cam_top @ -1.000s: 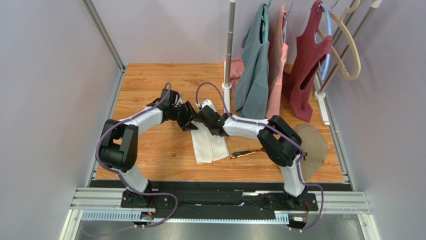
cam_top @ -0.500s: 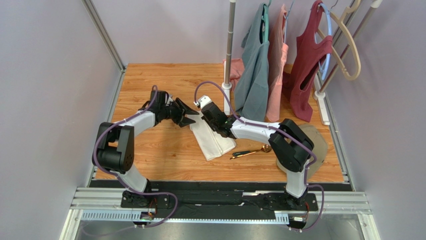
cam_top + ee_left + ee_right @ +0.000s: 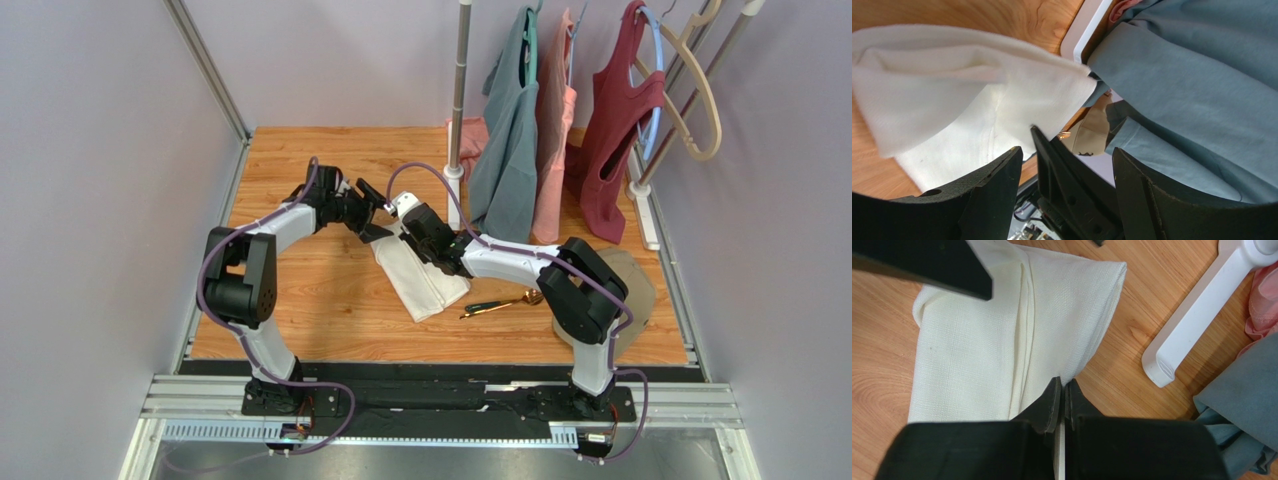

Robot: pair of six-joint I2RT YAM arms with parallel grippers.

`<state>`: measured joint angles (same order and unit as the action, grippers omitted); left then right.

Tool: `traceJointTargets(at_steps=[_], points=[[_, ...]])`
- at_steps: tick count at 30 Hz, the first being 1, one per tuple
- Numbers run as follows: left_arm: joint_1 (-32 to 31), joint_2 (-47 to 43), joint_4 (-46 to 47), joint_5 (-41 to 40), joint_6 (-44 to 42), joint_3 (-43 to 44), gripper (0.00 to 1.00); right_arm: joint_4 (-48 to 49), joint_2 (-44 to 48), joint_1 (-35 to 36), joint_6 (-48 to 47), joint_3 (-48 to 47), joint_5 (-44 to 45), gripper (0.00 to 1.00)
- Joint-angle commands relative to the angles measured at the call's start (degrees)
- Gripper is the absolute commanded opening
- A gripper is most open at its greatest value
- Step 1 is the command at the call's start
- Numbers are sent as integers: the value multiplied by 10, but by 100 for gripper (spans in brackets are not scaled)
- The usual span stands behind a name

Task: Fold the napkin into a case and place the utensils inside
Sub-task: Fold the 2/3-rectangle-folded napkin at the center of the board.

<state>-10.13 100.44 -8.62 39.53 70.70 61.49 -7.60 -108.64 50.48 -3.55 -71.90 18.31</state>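
Touching napkin [image 3: 977, 340] edge: closed right tool [image 3: 1061, 388]

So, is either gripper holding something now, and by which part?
The right gripper is shut at a long side edge of the napkin and seems to pinch it there, though this is not certain. The left gripper is open and holds nothing.

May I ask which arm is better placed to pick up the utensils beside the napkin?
Right: the utensils lie on its side of the napkin, by its forearm; the open left end effector sits across the napkin. The right end effector, shut on it, must release first.
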Motion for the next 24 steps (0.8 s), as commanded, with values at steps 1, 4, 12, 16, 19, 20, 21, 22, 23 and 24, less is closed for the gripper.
traceJointTargets(at_steps=[1, 4, 12, 16, 19, 20, 21, 22, 23, 24], points=[[-6, 46, -80, 10, -21, 76, 75, 56, 15, 3, -22, 11, -21, 0], [-6, 74, -134, 6, -54, 124, 75, 61, 14, 3, -29, 12, -27, 0], [-7, 137, -275, -16, -128, 232, 75, 67, 12, 2, -43, 11, -28, 0], [-8, 138, -289, -38, -102, 238, 75, 70, 11, 2, -45, 11, -26, 0], [-9, 158, -308, -34, -87, 261, 75, 70, 11, 2, -47, 10, -25, 0], [-12, 170, -310, -31, -83, 275, 75, 71, 11, 3, -47, 10, -25, 0], [-16, 173, -311, -33, -79, 281, 75, 71, 10, 3, -47, 10, -26, 0], [-19, 178, -313, -35, -70, 288, 76, 70, 10, 3, -47, 11, -27, 0], [-21, 189, -314, -37, -65, 299, 76, 70, 10, 4, -46, 10, -28, 0], [-23, 196, -314, -32, -58, 305, 76, 70, 11, 3, -46, 10, -29, 0]])
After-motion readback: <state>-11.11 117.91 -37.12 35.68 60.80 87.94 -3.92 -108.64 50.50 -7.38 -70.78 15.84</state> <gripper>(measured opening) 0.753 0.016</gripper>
